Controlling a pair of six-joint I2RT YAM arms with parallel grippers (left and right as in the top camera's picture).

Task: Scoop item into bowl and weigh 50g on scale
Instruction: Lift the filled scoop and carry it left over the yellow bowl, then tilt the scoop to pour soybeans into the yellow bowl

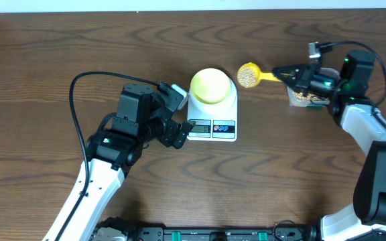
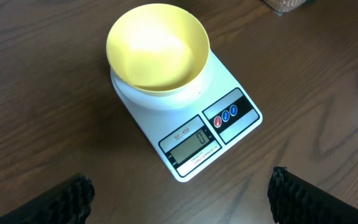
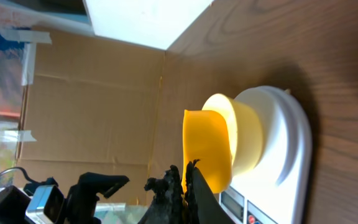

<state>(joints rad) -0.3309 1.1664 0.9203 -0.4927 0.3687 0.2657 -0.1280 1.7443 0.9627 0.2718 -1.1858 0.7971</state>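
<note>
The white scale [image 1: 228, 128] stands mid-table with the empty pale-yellow bowl [image 1: 211, 86] on its platform. In the left wrist view the bowl [image 2: 157, 46] is bare inside and the scale [image 2: 229, 84] lies just ahead. My left gripper [image 1: 179, 120] rests open by the scale's left front corner, its fingers [image 2: 67, 199] wide apart over bare wood. My right gripper [image 1: 288, 73] is shut on the handle of a yellow scoop [image 1: 249, 74] heaped with tan beans, held just right of the bowl. From the right wrist, the scoop [image 3: 207, 146] hangs beside the bowl [image 3: 244, 137].
A clear plastic tub [image 1: 307, 99] holding more beans sits under my right gripper, partly hidden by it. A cardboard wall [image 3: 92, 106] stands beyond the table's left side. Dark wood table [image 1: 59, 53] stretches all around the scale.
</note>
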